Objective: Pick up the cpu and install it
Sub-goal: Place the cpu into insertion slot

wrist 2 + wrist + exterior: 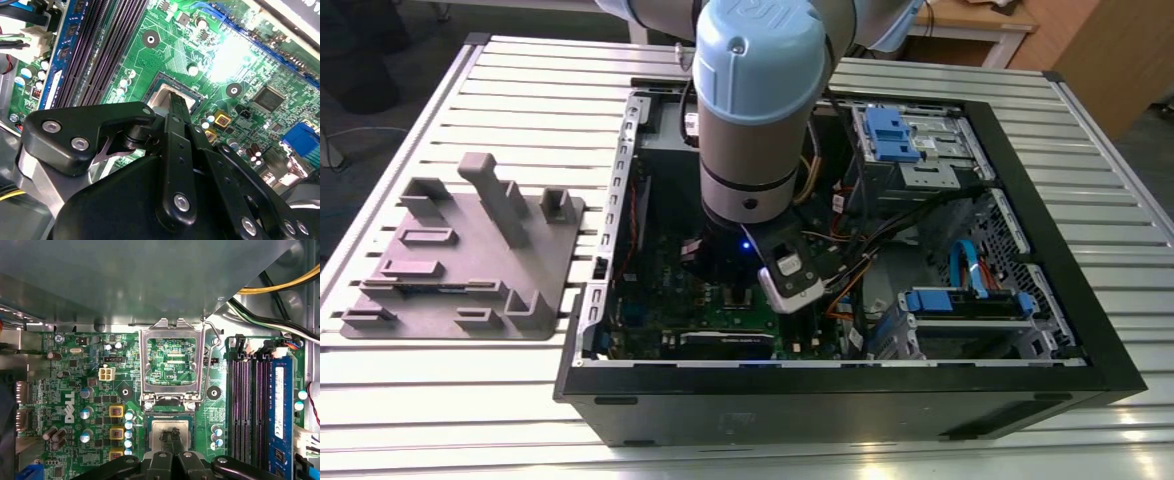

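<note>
Gripper [171, 437] looks pinched together and empty, right over the small silvery-grey square cpu [156, 432] lying flat in its socket [146, 437] straight below. Grey plastic tray [467, 250] sits at the black case's [854, 400] 9 o'clock, exterior view.

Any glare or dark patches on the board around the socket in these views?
Second wrist view: strong white glare on the green board beside the socket, clear of the cpu. First wrist view: board evenly lit, no glare. Exterior view: the computer case is dark inside, beneath the arm.

arm [747, 120]: upright, reaching straight down | fingers [179, 444]: closed together
</note>
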Robot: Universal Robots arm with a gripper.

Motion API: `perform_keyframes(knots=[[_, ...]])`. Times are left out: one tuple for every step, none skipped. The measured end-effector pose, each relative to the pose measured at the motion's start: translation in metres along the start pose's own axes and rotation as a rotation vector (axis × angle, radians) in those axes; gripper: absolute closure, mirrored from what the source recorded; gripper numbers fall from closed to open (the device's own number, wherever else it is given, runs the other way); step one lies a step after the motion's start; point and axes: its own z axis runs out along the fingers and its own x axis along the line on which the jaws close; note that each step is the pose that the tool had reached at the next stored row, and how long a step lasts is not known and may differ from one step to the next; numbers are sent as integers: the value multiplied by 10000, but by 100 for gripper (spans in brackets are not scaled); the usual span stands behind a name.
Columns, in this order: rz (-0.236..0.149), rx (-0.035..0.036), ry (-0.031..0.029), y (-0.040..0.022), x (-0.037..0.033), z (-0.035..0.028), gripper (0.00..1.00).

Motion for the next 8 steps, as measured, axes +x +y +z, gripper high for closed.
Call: perform_keyframes(knots=[[-1,3,1,-1,0,5,89],[0,4,2,-1,0,5,89],[0,4,2,-1,0,5,89],[0,4,2,-1,0,5,89],[0,4,2,-1,0,5,89],[0,4,2,-1,0,5,89],[0,3,2,-1,0,8,89],[0,4,2,-1,1,9,89]])
